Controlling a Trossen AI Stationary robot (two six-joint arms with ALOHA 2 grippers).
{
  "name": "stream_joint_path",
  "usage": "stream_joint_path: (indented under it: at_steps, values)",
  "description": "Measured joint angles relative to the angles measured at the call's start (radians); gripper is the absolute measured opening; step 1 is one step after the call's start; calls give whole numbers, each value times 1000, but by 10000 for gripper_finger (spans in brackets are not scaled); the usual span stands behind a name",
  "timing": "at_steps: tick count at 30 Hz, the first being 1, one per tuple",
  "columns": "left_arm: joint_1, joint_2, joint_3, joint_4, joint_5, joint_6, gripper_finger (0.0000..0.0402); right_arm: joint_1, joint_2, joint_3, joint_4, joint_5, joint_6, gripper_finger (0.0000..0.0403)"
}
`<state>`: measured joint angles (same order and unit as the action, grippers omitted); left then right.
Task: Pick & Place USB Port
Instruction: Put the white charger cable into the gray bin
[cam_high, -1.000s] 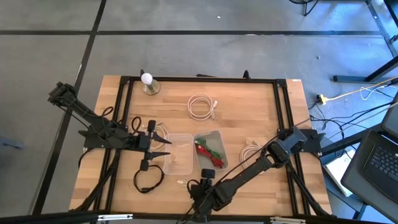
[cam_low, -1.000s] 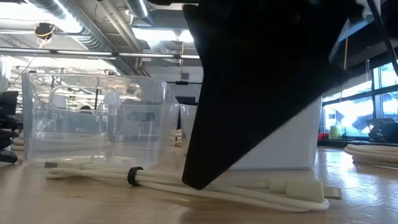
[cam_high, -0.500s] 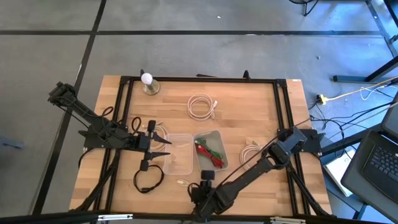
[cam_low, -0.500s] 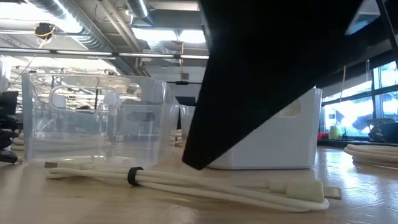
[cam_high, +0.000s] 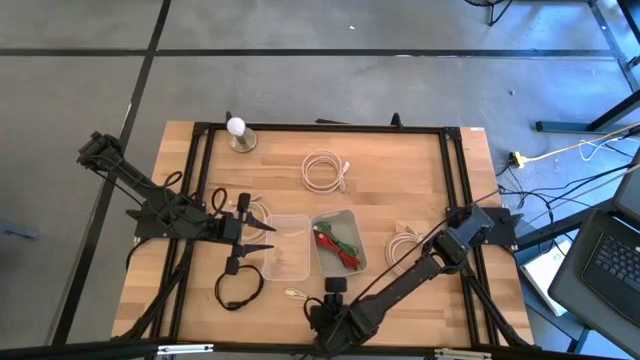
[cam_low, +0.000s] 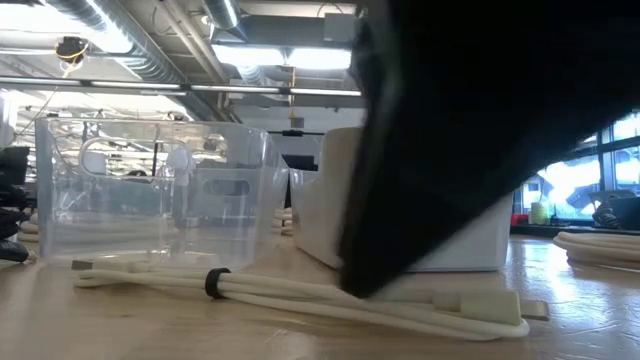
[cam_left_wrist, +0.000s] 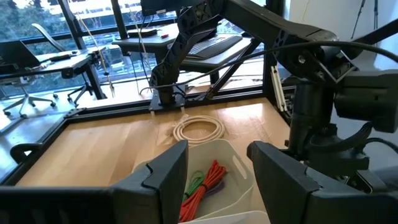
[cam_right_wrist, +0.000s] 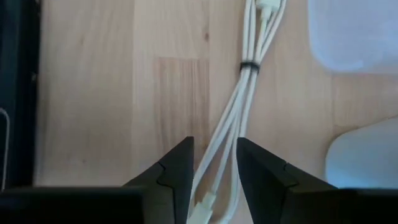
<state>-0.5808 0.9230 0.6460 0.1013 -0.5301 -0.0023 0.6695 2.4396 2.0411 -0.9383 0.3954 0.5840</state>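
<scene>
A bundled white USB cable (cam_high: 293, 293) with a black tie (cam_right_wrist: 249, 65) lies flat on the wood near the table's near edge, in front of the clear bin (cam_high: 286, 246). In the low view the USB cable (cam_low: 250, 286) runs left to right, a connector at each end. My right gripper (cam_high: 314, 306) is open and low over it; in the right wrist view the gripper (cam_right_wrist: 214, 163) straddles the cable strands (cam_right_wrist: 231, 118). My left gripper (cam_high: 268, 232) waits open at the clear bin's left side, and its wrist view (cam_left_wrist: 217, 163) looks across the bins. My right gripper comes at the cable from above, pointing down, one finger (cam_right_wrist: 176, 168) on each side of the strands, which run along between them. Its dark tip (cam_low: 362, 286) reaches cable height. I cannot tell whether it touches the cable.
A grey bin (cam_high: 345, 222) holding red and green cables (cam_high: 338, 248) sits right of the clear bin. White cable coils lie at the far middle (cam_high: 325, 171) and right (cam_high: 404, 244). A black cable loop (cam_high: 238, 288) lies near-left; a white-ball stand (cam_high: 238, 131) far-left.
My right gripper has shifted a little toward the table's near edge and now fills more of the low view, its tip farther right along the cable. The cable has stayed where it was.
</scene>
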Motion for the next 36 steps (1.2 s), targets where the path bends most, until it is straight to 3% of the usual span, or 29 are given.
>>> stream_joint_path:
  at_steps: [11,19,30,36]
  values:
    - [0,0,0,-2,0,-1,173,-1,15,-4,-99,-30,70,114]
    - [0,0,0,-2,0,-2,173,-1,17,-3,-93,-61,89,13]
    - [0,0,0,-2,0,-2,173,21,22,3,-114,20,93,2]
    - [0,0,0,-2,0,-2,173,42,25,74,-178,82,117,1]
